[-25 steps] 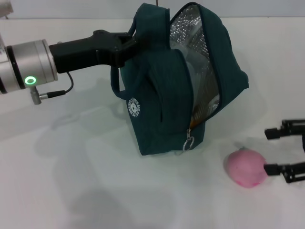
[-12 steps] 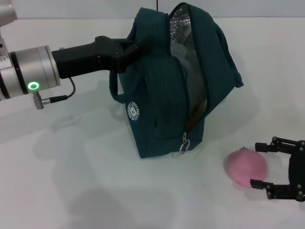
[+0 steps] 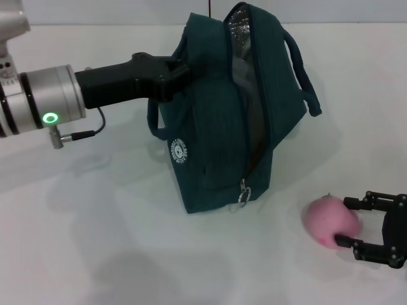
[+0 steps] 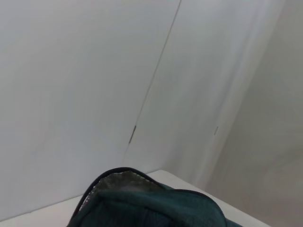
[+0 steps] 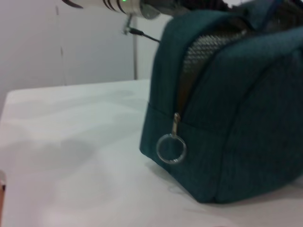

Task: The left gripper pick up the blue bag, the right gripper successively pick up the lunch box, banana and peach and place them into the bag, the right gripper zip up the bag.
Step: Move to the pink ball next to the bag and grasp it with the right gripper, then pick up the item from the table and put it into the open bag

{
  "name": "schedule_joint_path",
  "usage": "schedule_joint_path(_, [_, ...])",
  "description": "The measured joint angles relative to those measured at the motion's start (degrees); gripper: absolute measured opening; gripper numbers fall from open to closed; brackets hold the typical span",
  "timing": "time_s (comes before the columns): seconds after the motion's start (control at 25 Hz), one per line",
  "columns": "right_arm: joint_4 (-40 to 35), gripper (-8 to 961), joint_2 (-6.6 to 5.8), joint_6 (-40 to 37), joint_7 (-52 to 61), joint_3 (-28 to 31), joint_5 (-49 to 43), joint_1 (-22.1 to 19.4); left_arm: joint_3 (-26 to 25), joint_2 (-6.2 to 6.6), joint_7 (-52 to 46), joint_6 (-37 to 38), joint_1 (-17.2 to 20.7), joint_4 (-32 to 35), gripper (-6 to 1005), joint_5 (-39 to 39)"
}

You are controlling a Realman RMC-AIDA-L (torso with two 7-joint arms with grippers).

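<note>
The left gripper (image 3: pixel 175 71) reaches in from the robot's left w/ its fingers pinching the upper edge of the blue bag (image 3: pixel 216 146), by the handle; the green ring glows on its silver wrist. The bag stands on the white table (image 3: pixel 95 241), leaning a bit, its zip unfastened from the top down the front, so the silvery lining shows thru the gap. A small white round logo (image 3: pixel 180 150) sits on the bag's side facing the left arm, and the metal zip pull (image 3: pixel 245 196) w/ its ring hangs low at the front corner. One rope handle arcs over the top on the right side, another loops down on the left under the gripper.

The peach (image 3: pixel 330 220) lies on the table to the right of the bag, near it but apart. The right gripper (image 3: pixel 351 221) is down at table level on the peach's right side, fingers spread w/ one on either side of the fruit, tips at its skin; can't tell if they press it.

Left wrist view: only the bag's top w/ lining edge, pale walls behind. Right wrist view: the bag's front corner, the open zip and pull ring close up; the left arm's green light shows beyond.

The lunch box and banana aren't identifiable; something pale shows inside the opening, too dim to name.
</note>
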Motion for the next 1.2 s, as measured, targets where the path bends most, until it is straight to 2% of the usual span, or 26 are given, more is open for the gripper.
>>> schedule_joint_path(0.28, [0.75, 655, -0.01, 0.06, 1.87, 0.02, 0.11, 0.77, -0.2, -0.01, 0.59, 0.0, -1.03, -1.25, 33, -0.07])
schedule_joint_path(0.48, [0.74, 658, -0.16, 0.04, 2.63, 0.03, 0.01, 0.9, -0.22, -0.02, 0.59, 0.03, -0.87, -1.27, 33, -0.09])
schedule_joint_path(0.96, [1.02, 382, -0.01, -0.74, 2.29, 2.9, 2.78, 1.34, 0.06, -0.11, 1.68, 0.75, -0.71, -1.27, 33, -0.51])
schedule_joint_path(1.16, [1.04, 234, -0.5, -5.45, 1.96, 3.0, 5.97, 1.12, 0.06, -0.15, 4.12, 3.09, 0.33, -1.35, 33, -1.66])
schedule_joint_path(1.2, [0.85, 200, -0.87, -10.88, 2.27, 4.76, 6.51, 1.44, 0.06, -0.15, 4.66, 3.69, 0.58, -1.47, 33, -2.16])
